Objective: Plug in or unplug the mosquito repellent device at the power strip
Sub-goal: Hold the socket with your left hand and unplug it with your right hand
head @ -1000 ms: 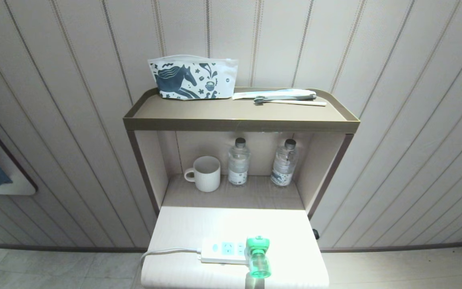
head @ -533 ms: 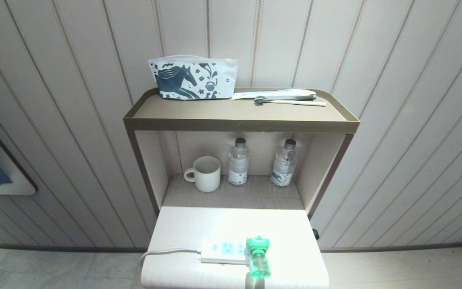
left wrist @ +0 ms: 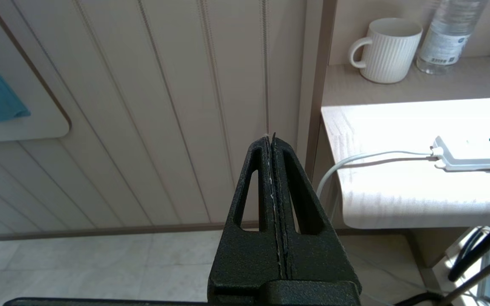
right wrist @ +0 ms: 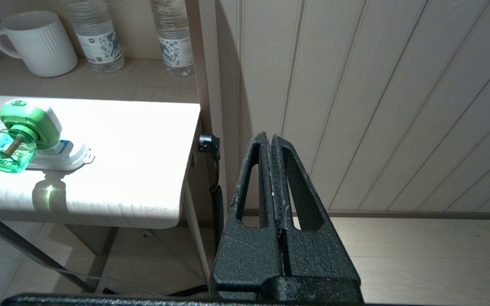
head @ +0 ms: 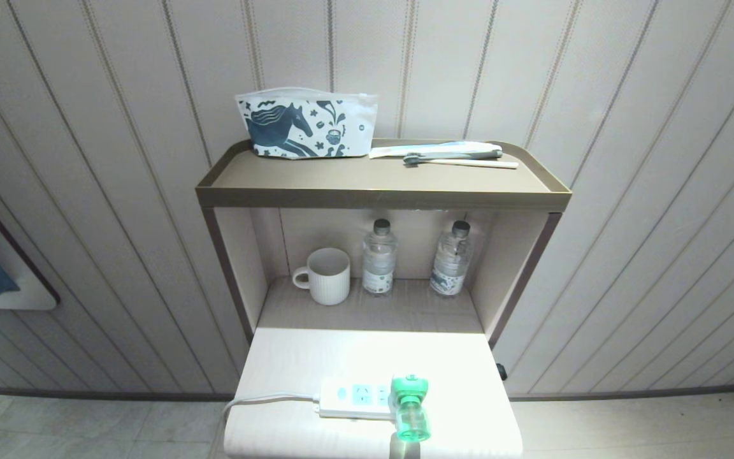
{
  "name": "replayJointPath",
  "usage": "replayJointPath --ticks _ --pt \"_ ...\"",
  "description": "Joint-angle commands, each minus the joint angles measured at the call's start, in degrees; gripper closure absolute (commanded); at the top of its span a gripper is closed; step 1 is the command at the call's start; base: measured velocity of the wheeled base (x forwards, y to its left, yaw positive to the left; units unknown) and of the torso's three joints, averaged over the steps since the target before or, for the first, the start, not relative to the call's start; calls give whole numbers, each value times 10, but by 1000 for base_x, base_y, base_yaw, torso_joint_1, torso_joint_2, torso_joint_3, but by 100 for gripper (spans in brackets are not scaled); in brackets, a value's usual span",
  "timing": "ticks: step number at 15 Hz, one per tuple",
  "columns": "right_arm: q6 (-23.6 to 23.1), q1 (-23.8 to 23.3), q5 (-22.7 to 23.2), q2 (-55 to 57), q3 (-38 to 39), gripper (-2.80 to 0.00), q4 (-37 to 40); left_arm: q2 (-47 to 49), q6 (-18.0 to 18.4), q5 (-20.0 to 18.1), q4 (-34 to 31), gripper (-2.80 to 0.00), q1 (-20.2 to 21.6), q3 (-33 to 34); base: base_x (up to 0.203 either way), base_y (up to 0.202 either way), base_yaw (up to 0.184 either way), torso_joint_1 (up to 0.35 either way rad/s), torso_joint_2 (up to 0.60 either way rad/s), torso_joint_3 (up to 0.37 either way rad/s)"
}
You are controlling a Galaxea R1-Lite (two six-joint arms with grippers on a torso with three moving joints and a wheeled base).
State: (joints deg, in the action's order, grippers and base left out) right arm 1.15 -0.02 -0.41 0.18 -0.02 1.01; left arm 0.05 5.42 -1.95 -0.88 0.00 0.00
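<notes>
The white power strip [head: 355,398] lies near the front edge of the lower shelf [head: 316,357], its cord [head: 259,401] trailing off to the left. The mosquito repellent device [head: 410,407], a green head over a translucent green bottle, sits plugged into the strip's right end [right wrist: 72,154]; the right wrist view shows the device [right wrist: 17,134] too. Neither arm shows in the head view. My left gripper [left wrist: 270,137] hangs shut and empty left of the shelf, above its level. My right gripper [right wrist: 268,136] is shut and empty off the shelf's right side.
A white ribbed mug [head: 327,275] and two clear water bottles [head: 378,258] [head: 452,259] stand at the back of the lower shelf. On the top tray [head: 380,185] lie a horse-print pouch [head: 306,124] and a toothbrush set [head: 450,154]. A black coiled cable [right wrist: 216,182] hangs by the shelf's right side.
</notes>
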Motion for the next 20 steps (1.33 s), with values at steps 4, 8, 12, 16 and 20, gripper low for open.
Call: replayJointPath --ticks 4,8,12,16,20 --pt "0 0 0 -2 0 0 1 0 -31 2 -1 0 0 0 0 0 0 0 0 0" --pt "-4 0 0 -2 -1 0 1 0 -55 12 -4 0 0 0 0 0 0 0 0 0" --pt "2 0 1 -2 0 0 0 0 -55 12 -4 0 0 0 0 0 0 0 0 0" --pt "-10 0 1 -2 0 0 0 0 -52 15 -4 0 0 0 0 0 0 0 0 0" --pt "-13 -1 2 -2 -1 0 -1 0 -52 15 -4 0 0 0 0 0 0 0 0 0"
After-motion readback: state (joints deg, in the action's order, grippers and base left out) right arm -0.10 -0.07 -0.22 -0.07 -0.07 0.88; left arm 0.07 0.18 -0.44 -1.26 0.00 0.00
